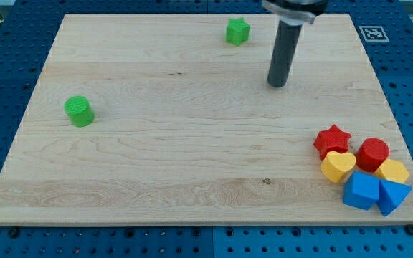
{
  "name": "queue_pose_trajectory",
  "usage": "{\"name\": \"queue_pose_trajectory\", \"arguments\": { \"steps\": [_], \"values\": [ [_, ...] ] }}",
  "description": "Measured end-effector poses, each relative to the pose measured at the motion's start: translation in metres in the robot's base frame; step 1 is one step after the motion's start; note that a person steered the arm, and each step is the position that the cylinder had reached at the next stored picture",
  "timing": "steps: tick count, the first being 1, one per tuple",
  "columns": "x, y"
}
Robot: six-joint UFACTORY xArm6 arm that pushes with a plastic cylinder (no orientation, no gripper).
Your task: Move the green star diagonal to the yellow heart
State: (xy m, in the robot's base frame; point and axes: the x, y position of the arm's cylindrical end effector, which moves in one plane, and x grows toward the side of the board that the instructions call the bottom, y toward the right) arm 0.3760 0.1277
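The green star (238, 31) lies near the top edge of the wooden board, a little right of centre. The yellow heart (338, 165) sits in a cluster at the view's bottom right, just below the red star (332, 139). My tip (277, 84) rests on the board to the right of and below the green star, apart from it by a short gap. It is far above and left of the yellow heart.
A green cylinder (79, 110) stands at the view's left. Beside the heart are a red cylinder (372, 153), a yellow block (393, 171), a blue cube (362, 190) and a blue wedge-like block (393, 195). The board's (156, 165) right edge runs close to the cluster.
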Motion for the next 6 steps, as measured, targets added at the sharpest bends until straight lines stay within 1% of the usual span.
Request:
{"name": "queue_pose_trajectory", "arguments": {
  "steps": [1,3,4,5,6],
  "values": [
    [-0.035,0.007],
    [-0.139,0.007],
    [-0.164,-0.031],
    [-0.16,-0.076],
    [-0.136,-0.076]
  ]
}}
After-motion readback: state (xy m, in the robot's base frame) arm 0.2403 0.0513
